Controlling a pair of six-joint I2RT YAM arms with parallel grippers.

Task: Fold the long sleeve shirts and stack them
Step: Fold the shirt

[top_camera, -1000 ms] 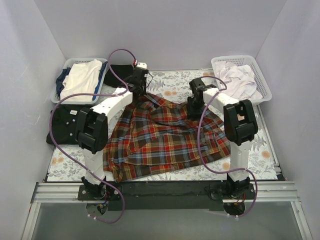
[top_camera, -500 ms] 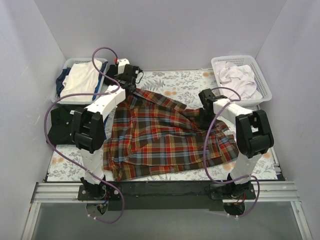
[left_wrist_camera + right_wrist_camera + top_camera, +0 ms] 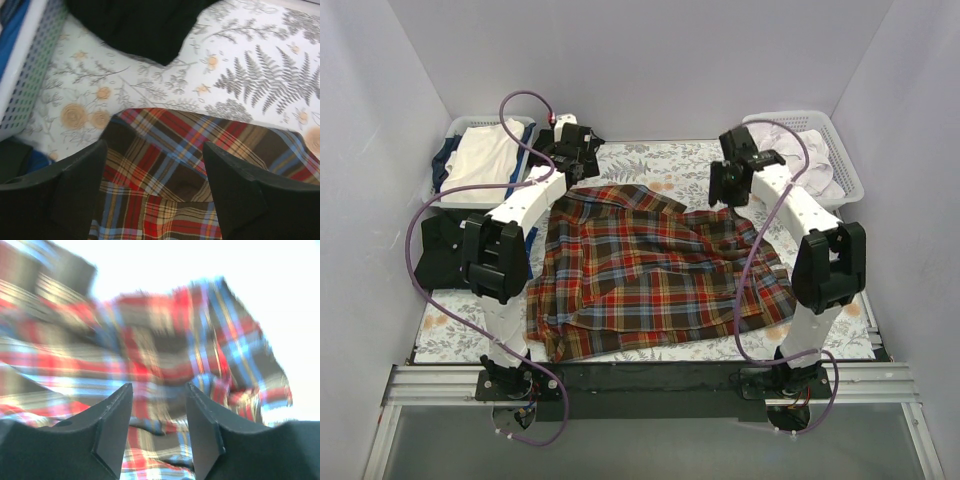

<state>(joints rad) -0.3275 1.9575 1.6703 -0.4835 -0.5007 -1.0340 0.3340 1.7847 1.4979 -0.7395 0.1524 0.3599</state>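
The red-orange plaid shirt (image 3: 650, 270) lies spread across the middle of the floral table cover. My left gripper (image 3: 575, 165) hovers open over its far left corner. In the left wrist view the plaid cloth (image 3: 165, 135) shows between and below the fingers (image 3: 75, 190), with nothing pinched. My right gripper (image 3: 732, 185) is raised above the shirt's far right edge and is open. In the blurred right wrist view the plaid (image 3: 150, 340) lies beyond the fingers (image 3: 205, 425). A folded black shirt (image 3: 438, 250) sits at the left, partly hidden by my left arm.
A basket (image 3: 460, 122) holding white and blue clothes stands at the far left, its wall (image 3: 25, 75) close to my left gripper. Another basket (image 3: 850, 175) with white cloth stands at the far right. A black cloth (image 3: 135, 25) lies just beyond the plaid corner.
My left gripper has opened and let go of the shirt's far left corner. My right gripper has lifted and moved toward the far right, opening wider. The plaid shirt now lies flatter.
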